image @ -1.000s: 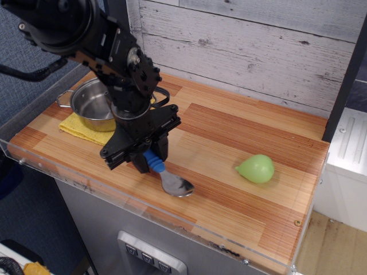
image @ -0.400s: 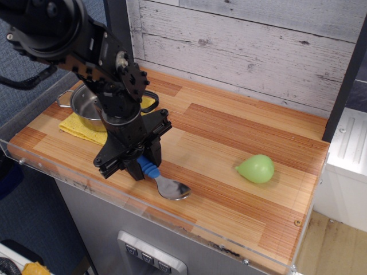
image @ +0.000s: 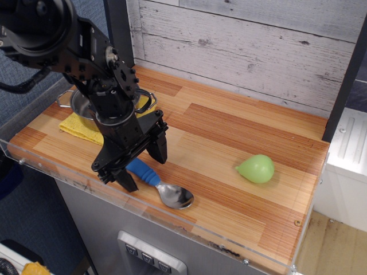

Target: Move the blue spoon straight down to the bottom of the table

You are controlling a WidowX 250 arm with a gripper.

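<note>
The blue spoon (image: 153, 180) lies flat on the striped wooden table (image: 229, 137) near its front edge, blue ribbed handle to the left, shiny metal bowl to the right. My black gripper (image: 143, 167) stands right over the handle with its two fingers spread, one finger (image: 127, 179) in front of the handle and the other (image: 160, 148) behind it. The fingers do not press on the handle. The spoon rests on the table by itself.
A steel pot (image: 86, 106) sits on a yellow cloth (image: 80, 127) at the back left, partly hidden by my arm. A light-green pear-shaped object (image: 256, 168) lies at the right. A clear acrylic rim (image: 172, 220) runs along the front edge.
The gripper held the spoon's handle and carried it toward the front edge. Now the fingers have spread apart and the spoon lies released on the table.
</note>
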